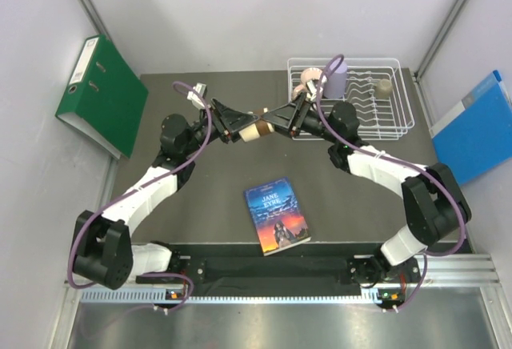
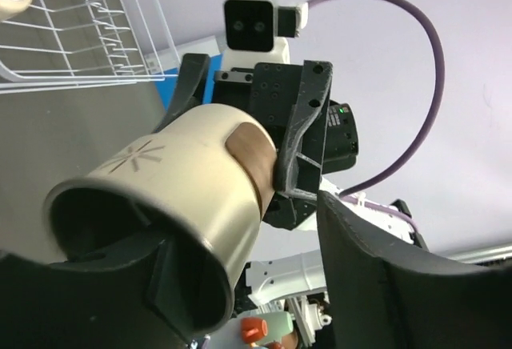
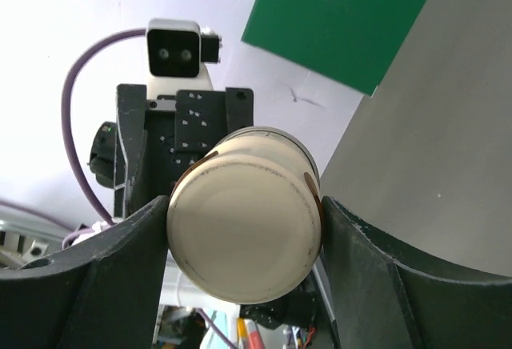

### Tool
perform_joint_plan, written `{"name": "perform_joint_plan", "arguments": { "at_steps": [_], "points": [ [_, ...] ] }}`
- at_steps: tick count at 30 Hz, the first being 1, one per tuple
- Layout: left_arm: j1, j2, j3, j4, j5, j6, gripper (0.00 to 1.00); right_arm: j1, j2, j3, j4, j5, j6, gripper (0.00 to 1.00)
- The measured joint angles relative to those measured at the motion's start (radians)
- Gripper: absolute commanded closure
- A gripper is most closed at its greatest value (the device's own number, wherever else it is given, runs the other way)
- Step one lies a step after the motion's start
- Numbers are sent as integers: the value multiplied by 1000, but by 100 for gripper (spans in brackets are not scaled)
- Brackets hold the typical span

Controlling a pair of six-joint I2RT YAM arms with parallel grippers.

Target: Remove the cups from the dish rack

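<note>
Enclosing the dark table (image 1: 208, 205), white walls (image 1: 240, 13) prop a green binder (image 1: 104, 97).

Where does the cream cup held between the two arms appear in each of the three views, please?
Top external: the cream cup is mid-table, between the two arms, left of the dish rack.
Left wrist: centre-left, mouth toward the camera, dish rack at top left.
Right wrist: centre, base toward the camera, between the right fingers; rack not in view.
Shared landmarks: rack for the first two; green binder for top and right wrist.
</note>
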Motion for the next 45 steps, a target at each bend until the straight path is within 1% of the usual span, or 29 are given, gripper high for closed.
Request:
{"name": "perform_joint_plan", "arguments": {
  "at_steps": [1, 2, 3, 6, 11, 12, 13, 14, 15, 16, 17, 19, 21, 22, 25, 27, 29, 32, 34, 38, 39, 41, 42, 45],
  "points": [
    [-2, 1, -4, 18, 5, -8, 57, 7, 6, 5, 3, -5, 5, 100],
    [-3, 2, -6, 30, 10, -14, 71, 11, 11, 10, 7, -12, 6, 100],
    [-3, 5, -7, 37, 14, -19, 80, 15, 16, 10, 17, -16, 14, 100],
    [0, 12, -16, 71, 26, -38, 100, 14, 17, 10, 41, -26, 46, 100],
    [-1, 12, -17, 98, 27, -47, 100, 14, 17, 10, 45, -32, 50, 100],
    [-1, 12, -18, 98, 26, -47, 100, 13, 16, 10, 44, -33, 49, 73],
    [-1, 12, -18, 98, 26, -46, 100, 13, 16, 10, 43, -35, 48, 55],
    [-1, 12, -18, 94, 25, -45, 100, 12, 16, 10, 36, -35, 46, 39],
    [-1, 11, -18, 86, 22, -42, 100, 11, 14, 14, 18, -37, 39, 8],
    [-1, 11, -18, 75, 18, -34, 100, 9, 11, 23, -12, -39, 23, 1],
    [-1, 7, -13, 50, 6, -18, 100, 8, 5, 37, -60, -36, -9, 0],
    [-4, 4, 14, -58, -37, 50, 100, 8, -13, 77, -200, 5, -99, 1],
    [-2, 24, 92, -239, -85, 143, 100, 8, -39, 151, -389, 84, -209, 0],
    [5, 64, 196, -383, -123, 216, 100, 8, -56, 231, -538, 169, -288, 1],
    [30, 188, 437, -622, -232, 353, 100, 9, -68, 415, -808, 366, -443, 0],
    [43, 283, 589, -755, -307, 420, 100, 11, -71, 500, -937, 495, -520, 0],
    [53, 396, 762, -893, -404, 488, 100, 15, -79, 547, -1038, 617, -586, 0],
    [66, 566, 972, -1043, -504, 563, 100, 17, -100, 543, -1154, 750, -661, 0],
    [74, 660, 1059, -1108, -563, 599, 100, 17, -108, 523, -1196, 797, -693, 0],
    [85, 846, 1240, -1256, -675, 660, 100, 20, -120, 474, -1259, 847, -735, 0],
    [87, 921, 1337, -1308, -707, 677, 100, 22, -124, 463, -1266, 855, -743, 0],
    [93, 1031, 1484, -1346, -749, 697, 100, 27, -132, 447, -1292, 868, -758, 1],
    [97, 1070, 1526, -1345, -767, 698, 100, 29, -135, 445, -1301, 872, -764, 0],
    [116, 1124, 1569, -1384, -801, 695, 100, 30, -135, 445, -1326, 890, -776, 0]
  ]
}}
